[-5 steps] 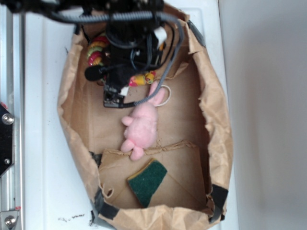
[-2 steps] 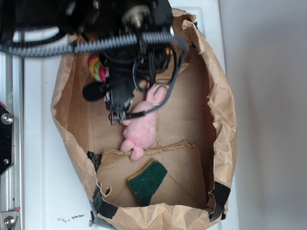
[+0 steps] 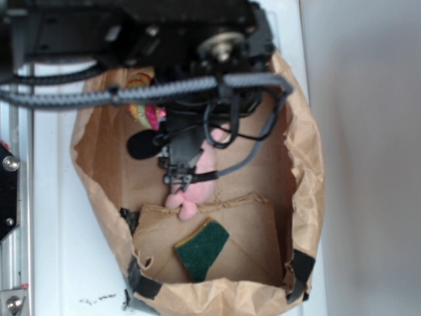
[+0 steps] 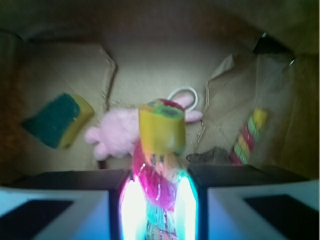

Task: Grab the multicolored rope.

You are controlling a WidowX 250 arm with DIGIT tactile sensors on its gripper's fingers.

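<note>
My gripper (image 4: 159,200) is clenched on the rope (image 4: 161,131), which rises toward twelve o'clock in the wrist view. It looks soft, light and floppy, so I judge a pinch across the thick twisted strands safest. The bunny (image 4: 120,133) lies behind it.

The multicolored rope (image 4: 161,150) is a thick twisted cord of red, yellow and light green strands. In the wrist view one stretch stands up close to the lens, its blunt yellow end (image 4: 162,127) uppermost and its lower part washed out by glare; another stretch (image 4: 248,136) leans against the brown paper wall at right. In the exterior view only a small patch (image 3: 143,113) shows, probably the same rope.
</note>
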